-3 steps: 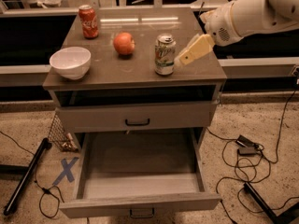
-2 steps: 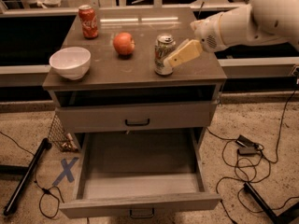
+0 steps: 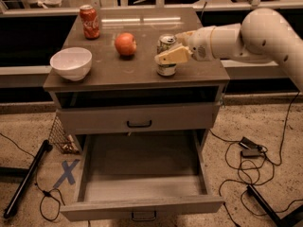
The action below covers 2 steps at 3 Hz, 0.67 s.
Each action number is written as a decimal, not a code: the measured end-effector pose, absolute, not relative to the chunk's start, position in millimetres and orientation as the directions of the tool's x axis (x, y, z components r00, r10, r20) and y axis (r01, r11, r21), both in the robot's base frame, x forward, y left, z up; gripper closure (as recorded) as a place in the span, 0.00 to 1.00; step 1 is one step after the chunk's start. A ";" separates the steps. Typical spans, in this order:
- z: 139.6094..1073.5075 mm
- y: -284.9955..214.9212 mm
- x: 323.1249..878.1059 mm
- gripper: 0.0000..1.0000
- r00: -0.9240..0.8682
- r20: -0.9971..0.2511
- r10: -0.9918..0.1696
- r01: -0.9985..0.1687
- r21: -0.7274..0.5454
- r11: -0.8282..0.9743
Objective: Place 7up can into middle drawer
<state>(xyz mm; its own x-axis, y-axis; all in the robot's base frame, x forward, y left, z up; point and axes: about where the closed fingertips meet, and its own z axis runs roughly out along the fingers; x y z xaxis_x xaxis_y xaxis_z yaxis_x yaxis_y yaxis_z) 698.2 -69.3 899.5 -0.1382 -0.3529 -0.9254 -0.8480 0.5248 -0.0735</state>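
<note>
Camera view: gripper (image 3: 171,55) is at the can (image 3: 166,70), which stands upright on the cabinet top (image 3: 113,74), right of centre, near the front edge; the arm comes in from the right. The gripper's fingers are apart, either side of the can; can't tell whether it is already pinching the can. Risks, as I judge: a sideways nudge tips the can or sends it off the front edge; a weak grip lets it slip on the lift; a low carry clips the upper drawer (image 3: 109,119). Apple (image 3: 126,44) sits just left of the can, w/ bowl (image 3: 71,63) and cola can (image 3: 89,21) farther left, so a leftward swing could knock the apple. Room: drawer (image 3: 142,162) is pulled out wide below, floor bare, low walls; likely path is up, fwd past the top's edge, then down. Cables (image 3: 246,148) lie on the ground at right
</note>
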 end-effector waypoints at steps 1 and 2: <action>900.3 -67.0 719.6 0.49 -0.103 -0.957 -0.271 -0.822 -0.072 0.566; 902.0 -65.8 731.4 0.72 -0.070 -0.972 -0.223 -0.820 -0.071 0.568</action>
<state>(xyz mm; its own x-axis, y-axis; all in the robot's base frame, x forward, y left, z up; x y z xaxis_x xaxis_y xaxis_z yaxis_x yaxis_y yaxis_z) 731.4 -65.8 902.0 -0.0702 -0.2227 -0.9724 -0.8203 0.5675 -0.0708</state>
